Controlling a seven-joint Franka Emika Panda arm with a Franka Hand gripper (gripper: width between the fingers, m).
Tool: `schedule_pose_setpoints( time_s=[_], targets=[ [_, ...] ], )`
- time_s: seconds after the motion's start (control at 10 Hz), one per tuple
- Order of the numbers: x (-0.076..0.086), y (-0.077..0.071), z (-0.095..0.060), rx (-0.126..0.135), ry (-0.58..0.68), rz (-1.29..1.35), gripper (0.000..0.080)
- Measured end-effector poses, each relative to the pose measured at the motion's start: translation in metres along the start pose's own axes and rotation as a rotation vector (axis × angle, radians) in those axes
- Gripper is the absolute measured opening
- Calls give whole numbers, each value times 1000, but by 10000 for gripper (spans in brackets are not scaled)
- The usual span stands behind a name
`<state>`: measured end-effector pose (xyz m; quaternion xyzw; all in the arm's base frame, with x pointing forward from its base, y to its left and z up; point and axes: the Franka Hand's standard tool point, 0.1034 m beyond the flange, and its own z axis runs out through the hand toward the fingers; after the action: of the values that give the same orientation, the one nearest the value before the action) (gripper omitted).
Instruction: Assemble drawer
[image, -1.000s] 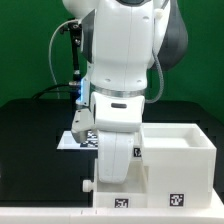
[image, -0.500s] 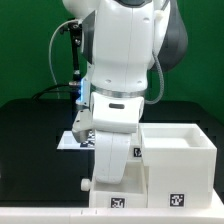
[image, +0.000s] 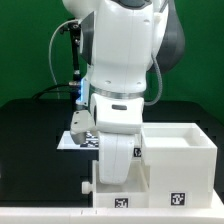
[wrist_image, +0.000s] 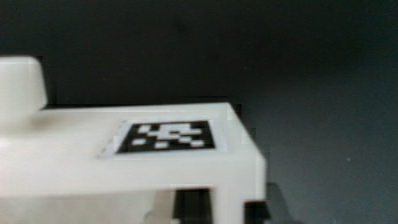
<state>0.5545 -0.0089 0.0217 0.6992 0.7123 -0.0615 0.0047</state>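
Observation:
The drawer (image: 96, 183), a small white tray-box, sits low against the side of the large white casing (image: 180, 150) that faces the exterior view's left. In the wrist view the drawer (wrist_image: 107, 170) shows a black-and-white tag (wrist_image: 169, 137) on its face. My gripper (image: 112, 172) reaches straight down onto it. In the wrist view my gripper (wrist_image: 226, 208) has one dark finger (wrist_image: 194, 206) on each side of the drawer's wall, shut on it. The arm hides part of the drawer in the exterior view.
The marker board (image: 76, 140) lies behind the arm on the black table. A white bar lies along the front edge. The casing fills the exterior view's right.

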Motion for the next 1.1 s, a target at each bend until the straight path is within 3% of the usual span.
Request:
schedule_pose_setpoints(
  time_s=[1.1],
  targets=[
    [3, 2, -1, -8, -9, -41, 38]
  ],
)
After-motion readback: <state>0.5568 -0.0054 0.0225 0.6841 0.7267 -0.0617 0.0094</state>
